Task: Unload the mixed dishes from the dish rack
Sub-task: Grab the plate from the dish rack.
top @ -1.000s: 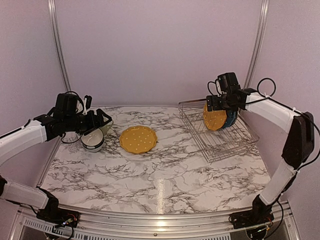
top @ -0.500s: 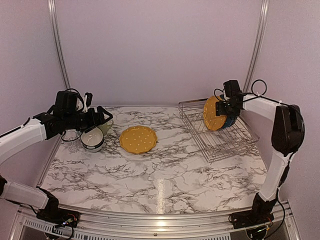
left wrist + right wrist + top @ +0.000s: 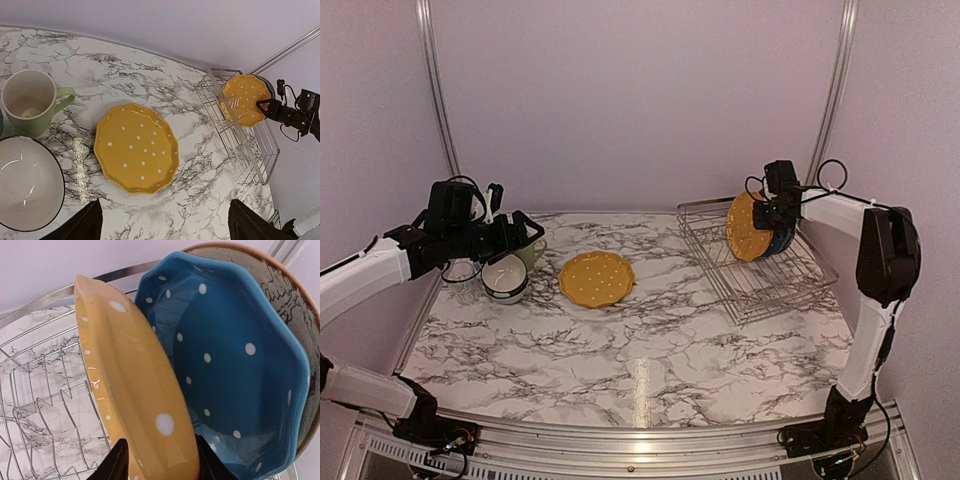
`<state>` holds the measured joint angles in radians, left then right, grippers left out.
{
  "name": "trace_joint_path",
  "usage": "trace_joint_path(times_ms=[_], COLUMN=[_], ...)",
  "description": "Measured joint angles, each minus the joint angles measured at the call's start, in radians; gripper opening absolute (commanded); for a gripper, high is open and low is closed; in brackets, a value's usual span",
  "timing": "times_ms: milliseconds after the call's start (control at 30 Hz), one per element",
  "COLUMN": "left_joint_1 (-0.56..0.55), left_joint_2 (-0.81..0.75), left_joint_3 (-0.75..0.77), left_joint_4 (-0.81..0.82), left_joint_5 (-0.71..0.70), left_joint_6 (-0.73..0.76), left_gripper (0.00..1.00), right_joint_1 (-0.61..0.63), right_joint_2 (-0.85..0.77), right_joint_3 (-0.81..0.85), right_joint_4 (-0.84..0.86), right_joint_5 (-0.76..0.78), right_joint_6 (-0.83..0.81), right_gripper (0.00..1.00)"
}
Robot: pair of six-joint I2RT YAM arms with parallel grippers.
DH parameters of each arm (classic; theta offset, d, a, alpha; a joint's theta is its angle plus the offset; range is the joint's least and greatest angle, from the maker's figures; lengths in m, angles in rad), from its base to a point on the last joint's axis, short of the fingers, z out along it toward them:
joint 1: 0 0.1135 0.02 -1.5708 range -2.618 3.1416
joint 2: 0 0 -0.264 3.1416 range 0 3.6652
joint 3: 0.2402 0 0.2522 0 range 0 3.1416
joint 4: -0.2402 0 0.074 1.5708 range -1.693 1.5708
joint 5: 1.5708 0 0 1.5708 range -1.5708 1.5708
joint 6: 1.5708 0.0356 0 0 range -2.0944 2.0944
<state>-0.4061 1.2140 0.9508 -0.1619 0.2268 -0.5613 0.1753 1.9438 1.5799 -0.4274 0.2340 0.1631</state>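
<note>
Plate pull at the far-right dish rack, right fingers closing on the rim of the standing yellow plate.
Risk as I read it: lift it crooked and it drags the blue plate leaning just right of it, or snags a wire and slips free. Left fingers spread wide, empty, above the far-left tabletop.

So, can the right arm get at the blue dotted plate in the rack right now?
Probably not directly: the blue plate stands behind the yellow plate, which the right claw straddles, with the cream plate close behind.
</note>
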Motion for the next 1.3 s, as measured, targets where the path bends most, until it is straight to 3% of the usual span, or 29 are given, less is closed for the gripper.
trace_joint_path(times_ms=[300, 667, 933, 1300], left_joint_1=[0.0, 0.0, -0.004, -0.013], left_joint_2=[-0.007, -0.016, -0.016, -0.016], left_joint_3=[0.0, 0.0, 0.0, 0.0], left_joint_4=[-0.001, -0.001, 0.0, 0.0], left_joint_5=[-0.001, -0.003, -0.003, -0.003], left_joint_6=[0.0, -0.001, -0.007, -0.014], left_gripper=[0.9, 0.9, 0.9, 0.9], right_joint_1=[-0.006, -0.004, 0.012, 0.093], right_joint_2=[0.011, 0.006, -0.032, -0.119], right_joint_3=[0.019, 0.021, 0.012, 0.013], right_joint_4=[0.008, 0.012, -0.03, -0.101], right_joint_5=[-0.013, -0.026, -0.006, 0.166], right_joint_6=[-0.033, -0.071, -0.1, -0.171], right_gripper=[0.14, 0.01, 0.0, 0.0])
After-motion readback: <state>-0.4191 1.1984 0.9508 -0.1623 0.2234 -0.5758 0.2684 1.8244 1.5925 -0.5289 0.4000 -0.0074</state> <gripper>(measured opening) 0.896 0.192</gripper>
